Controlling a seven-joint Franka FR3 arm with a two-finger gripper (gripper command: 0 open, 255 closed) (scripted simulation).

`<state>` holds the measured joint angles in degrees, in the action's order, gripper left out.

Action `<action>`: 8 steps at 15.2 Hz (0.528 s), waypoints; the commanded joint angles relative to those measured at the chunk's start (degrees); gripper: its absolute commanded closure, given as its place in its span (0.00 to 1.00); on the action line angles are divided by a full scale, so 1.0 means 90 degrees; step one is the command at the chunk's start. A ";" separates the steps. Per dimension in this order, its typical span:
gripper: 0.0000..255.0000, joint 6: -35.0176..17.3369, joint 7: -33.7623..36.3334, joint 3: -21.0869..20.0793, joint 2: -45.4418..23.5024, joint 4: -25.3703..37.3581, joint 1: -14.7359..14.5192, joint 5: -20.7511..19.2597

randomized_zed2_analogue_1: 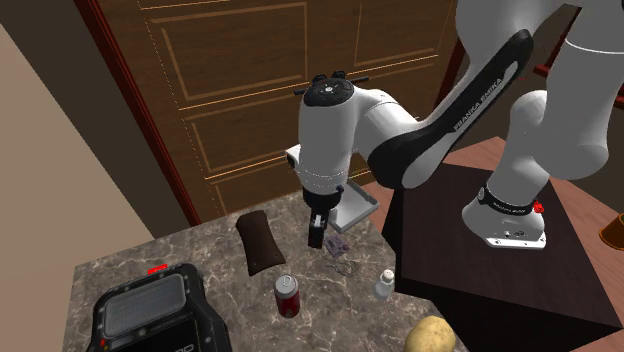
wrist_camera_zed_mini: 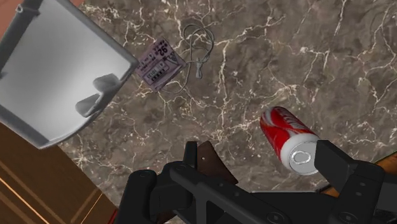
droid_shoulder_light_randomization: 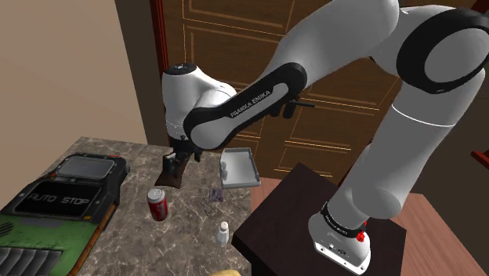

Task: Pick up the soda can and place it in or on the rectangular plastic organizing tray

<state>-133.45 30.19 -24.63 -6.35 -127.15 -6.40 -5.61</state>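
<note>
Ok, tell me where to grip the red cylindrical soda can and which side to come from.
Clasp the red cylindrical soda can across its round side wall, below the top rim, descending from straight above: it stands upright on the marbled counter, with bare surface around it.

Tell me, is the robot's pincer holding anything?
Nothing. The pincer is open above the marble counter, and the red soda can stands below it, untouched by either finger.

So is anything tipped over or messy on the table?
Nothing is spilled, and the red can stands upright. Only the grey tray looks a bit odd: it sits right at a corner of the table and seems to poke past the edge.
</note>
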 commanded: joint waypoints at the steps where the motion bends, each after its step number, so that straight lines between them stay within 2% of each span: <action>1: 0.00 -0.0126 0.0356 -0.0017 -0.0503 0.0296 -0.0135 -0.0291; 8: 0.00 -0.0281 0.1267 0.0240 -0.2286 0.1671 -0.0817 -0.1134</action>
<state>-135.59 40.66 -22.97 -24.54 -113.83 -12.91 -14.81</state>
